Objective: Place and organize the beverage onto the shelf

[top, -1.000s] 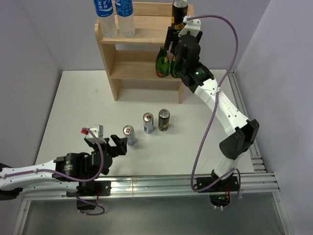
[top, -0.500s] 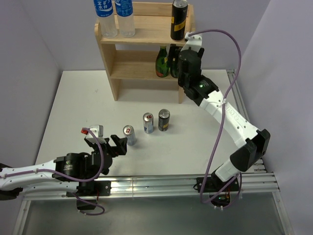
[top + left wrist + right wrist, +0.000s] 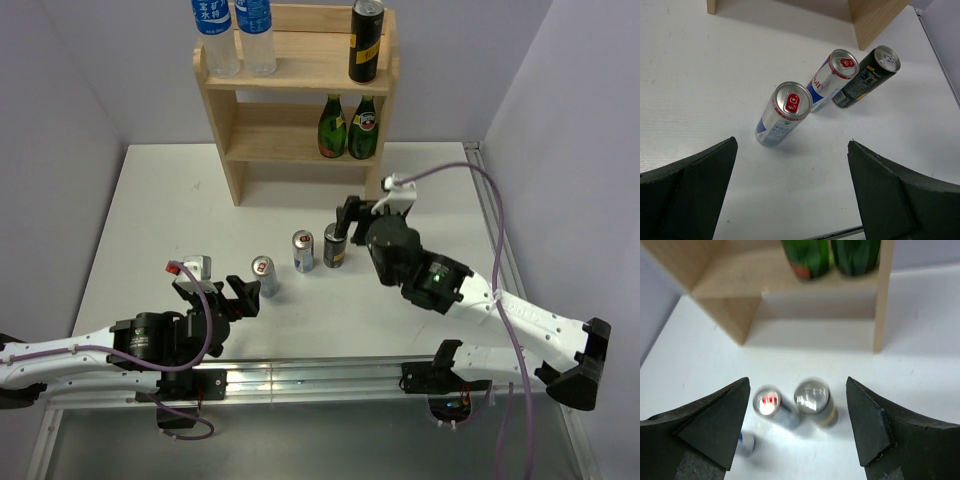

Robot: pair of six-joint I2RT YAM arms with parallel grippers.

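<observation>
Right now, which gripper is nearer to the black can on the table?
Right. The right gripper hovers open close over the black can. The left gripper sits apart at the near left, beyond both silver cans.

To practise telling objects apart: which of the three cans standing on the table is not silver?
The rightmost can: black and gold, while the middle can and left can are silver.
</observation>
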